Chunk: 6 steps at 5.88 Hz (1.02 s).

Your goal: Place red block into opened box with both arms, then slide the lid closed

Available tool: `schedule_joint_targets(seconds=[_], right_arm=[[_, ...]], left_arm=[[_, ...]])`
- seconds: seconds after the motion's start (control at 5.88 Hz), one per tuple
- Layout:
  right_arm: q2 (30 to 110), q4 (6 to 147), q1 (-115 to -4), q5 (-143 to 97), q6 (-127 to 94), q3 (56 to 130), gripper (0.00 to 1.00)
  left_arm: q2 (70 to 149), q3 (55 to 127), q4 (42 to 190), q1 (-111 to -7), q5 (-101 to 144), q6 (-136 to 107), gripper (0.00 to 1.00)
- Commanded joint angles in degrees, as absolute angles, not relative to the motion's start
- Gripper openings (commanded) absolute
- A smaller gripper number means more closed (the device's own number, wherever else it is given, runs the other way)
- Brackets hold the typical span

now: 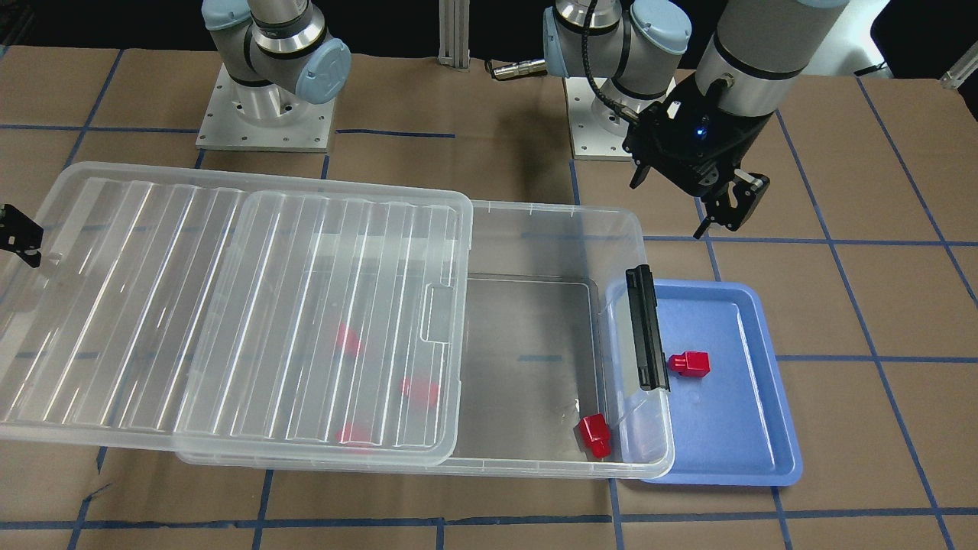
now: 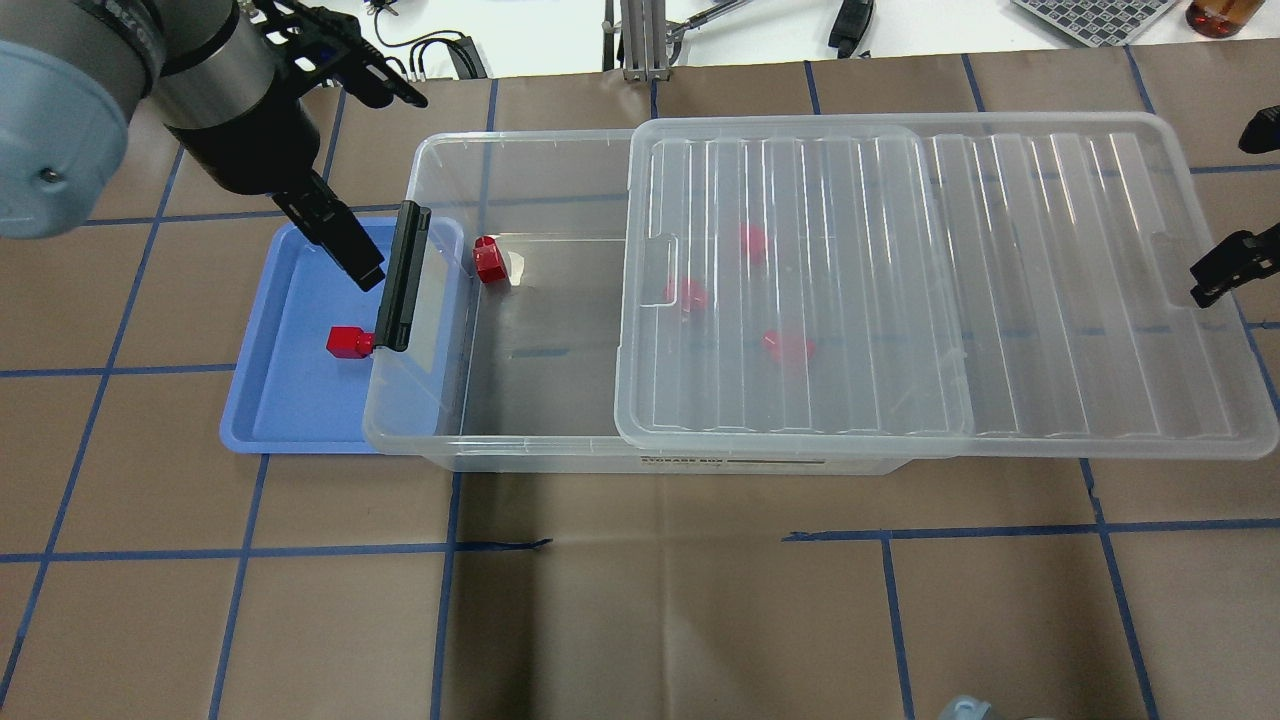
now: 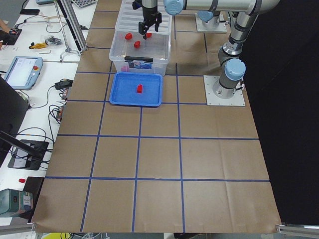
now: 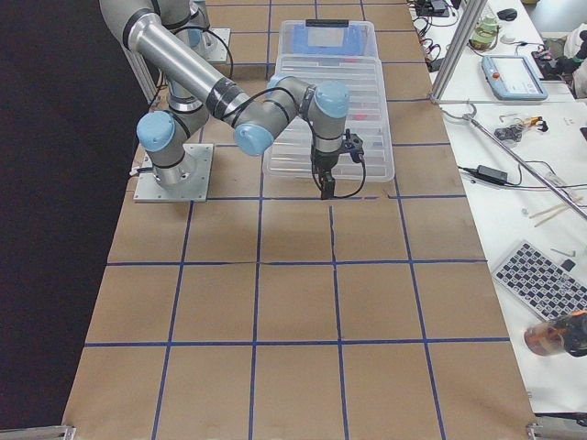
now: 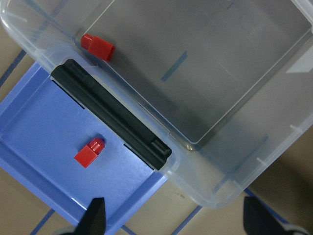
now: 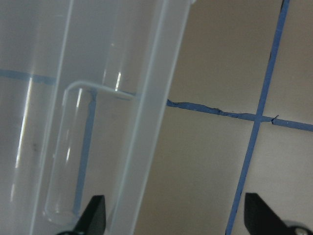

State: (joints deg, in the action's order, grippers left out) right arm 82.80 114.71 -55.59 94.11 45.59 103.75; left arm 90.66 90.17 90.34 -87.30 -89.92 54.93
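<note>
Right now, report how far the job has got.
Done: four blocks lie in the box, three under the half-open lid. In hand: nothing; left claw and right claw are open, empty. Left: the last block, on the tray, then sliding the lid shut.

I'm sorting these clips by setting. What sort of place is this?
Most likely a robotics lab or test cell: robot arms bolted to a table gridded with blue tape, and a side bench holding a teach pendant and a checkerboard calibration board.
</note>
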Motion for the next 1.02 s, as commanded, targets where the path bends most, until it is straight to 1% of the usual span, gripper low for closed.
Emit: schedule_joint_targets(seconds=[0.0, 0.17, 0.51, 0.68, 0.85], right_arm=[[82.88, 115.49, -54.76, 94.04, 46.59, 103.89, 1.00], [83.58, 115.31, -54.76, 94.30, 46.06, 103.71, 1.00], [84.63, 114.35, -55.19, 94.22, 43.70, 102.93, 1.00], [86.38, 112.87, -56.07, 94.04, 42.12, 101.88, 1.00], [88.14, 109.11, -59.12, 94.04, 38.36, 100.21, 1.00]], left_arm=[[89.31, 92.80, 90.18, -82.46, -89.47, 65.73, 0.99], [89.21, 92.38, 90.09, -81.75, -90.08, 68.27, 0.99], [91.83, 93.42, 87.55, -79.28, -89.56, 73.37, 0.99], [95.50, 95.17, 81.80, -79.45, -90.00, 75.22, 0.99], [98.32, 96.23, 76.95, -79.11, -90.17, 82.72, 0.99]])
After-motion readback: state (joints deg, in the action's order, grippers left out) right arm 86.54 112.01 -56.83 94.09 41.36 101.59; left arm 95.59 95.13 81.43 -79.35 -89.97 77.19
